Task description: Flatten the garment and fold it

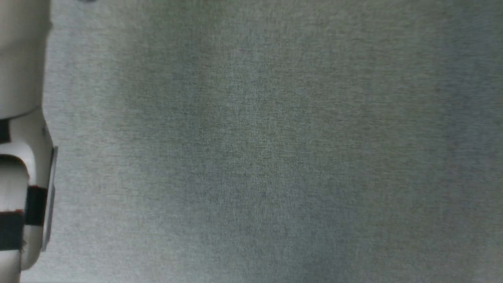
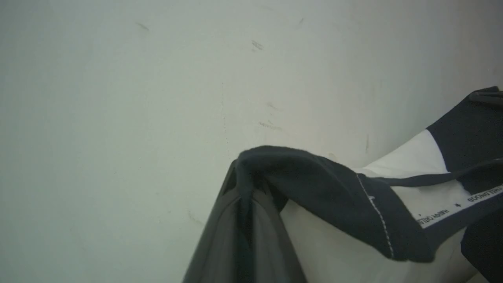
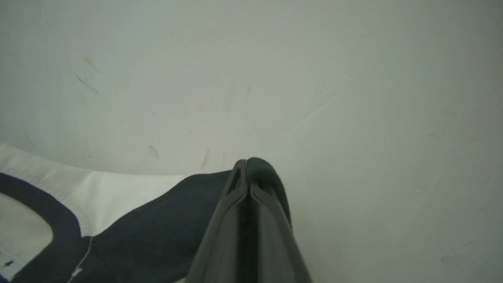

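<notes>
In the left wrist view the garment (image 2: 416,165), white with black shoulders and a lettered white neck tape, hangs to the right of my left gripper (image 2: 245,173), whose dark fingers are shut on a black shoulder fold draped over their tips. The right wrist view shows my right gripper (image 3: 245,173) shut on the other black shoulder of the garment (image 3: 157,220), with the black collar band and white body stretching off to the left. Both pairs of fingers point at a pale scuffed surface. A pale forearm (image 1: 23,157) runs down the left edge of the head view.
Grey woven cloth (image 1: 275,141) spreads across the head view. The pale surface (image 2: 157,98) ahead of the left fingers carries small dark scuff marks, and the same kind of surface (image 3: 353,98) lies ahead of the right fingers.
</notes>
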{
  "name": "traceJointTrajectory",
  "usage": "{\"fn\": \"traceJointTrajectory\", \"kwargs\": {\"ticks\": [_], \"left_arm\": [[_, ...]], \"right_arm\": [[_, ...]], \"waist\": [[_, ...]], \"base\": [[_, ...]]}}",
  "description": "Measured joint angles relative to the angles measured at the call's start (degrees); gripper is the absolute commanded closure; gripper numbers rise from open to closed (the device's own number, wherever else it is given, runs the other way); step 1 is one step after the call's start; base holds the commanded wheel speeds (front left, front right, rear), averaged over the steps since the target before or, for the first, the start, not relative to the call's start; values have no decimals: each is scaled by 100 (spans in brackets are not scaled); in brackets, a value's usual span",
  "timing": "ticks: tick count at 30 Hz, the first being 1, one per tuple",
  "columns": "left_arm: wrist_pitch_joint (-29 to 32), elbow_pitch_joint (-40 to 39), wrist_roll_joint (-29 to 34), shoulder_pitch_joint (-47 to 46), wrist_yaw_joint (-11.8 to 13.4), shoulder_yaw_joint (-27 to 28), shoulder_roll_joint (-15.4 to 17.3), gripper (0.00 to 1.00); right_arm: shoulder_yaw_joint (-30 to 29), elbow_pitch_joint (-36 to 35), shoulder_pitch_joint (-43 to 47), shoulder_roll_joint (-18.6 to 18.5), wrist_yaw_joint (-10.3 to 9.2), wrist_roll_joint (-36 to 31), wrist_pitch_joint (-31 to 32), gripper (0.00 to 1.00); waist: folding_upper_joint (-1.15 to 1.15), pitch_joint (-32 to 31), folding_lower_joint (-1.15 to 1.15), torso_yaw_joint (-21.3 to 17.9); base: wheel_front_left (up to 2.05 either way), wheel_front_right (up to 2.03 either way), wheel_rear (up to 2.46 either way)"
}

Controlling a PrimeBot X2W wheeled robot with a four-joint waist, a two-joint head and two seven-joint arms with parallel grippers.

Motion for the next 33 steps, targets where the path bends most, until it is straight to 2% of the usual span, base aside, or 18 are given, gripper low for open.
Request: {"fn": "traceJointTrajectory", "kwargs": {"ticks": [7, 13, 19, 21, 27, 33], "left_arm": [[-223, -189, -23, 636, -250, -209, 140, 100], [-76, -1166, -145, 1687, -327, -427, 305, 100], [297, -2380, -212, 3268, -68, -759, 600, 100], [352, -2705, -246, 3805, 108, -821, 624, 100], [442, -3339, -96, 5081, 503, -1128, 883, 100], [494, -3619, 22, 6094, 815, -1363, 1098, 100]], "right_arm": [[326, -166, 442, -346, 0, 656, -314, 100], [316, -1068, 1639, -645, 0, 1392, -353, 100], [-220, -2141, 3469, -617, 0, 1793, -115, 100], [-431, -2424, 4051, -523, 0, 1840, -47, 100], [-871, -3178, 5668, 1, 0, 1849, 45, 100], [-1058, -3556, 7046, 521, 0, 1848, 38, 100]], "waist": [[0, 394, 1, 28], [0, 185, -1, 33], [0, -313, -3, 15], [0, -484, -3, 4], [0, -974, -3, -23], [0, -1411, -3, -41]], "base": [[0, 0, 0], [0, 0, 0], [0, 0, 0], [0, 0, 0], [0, 0, 0], [0, 0, 0]]}}
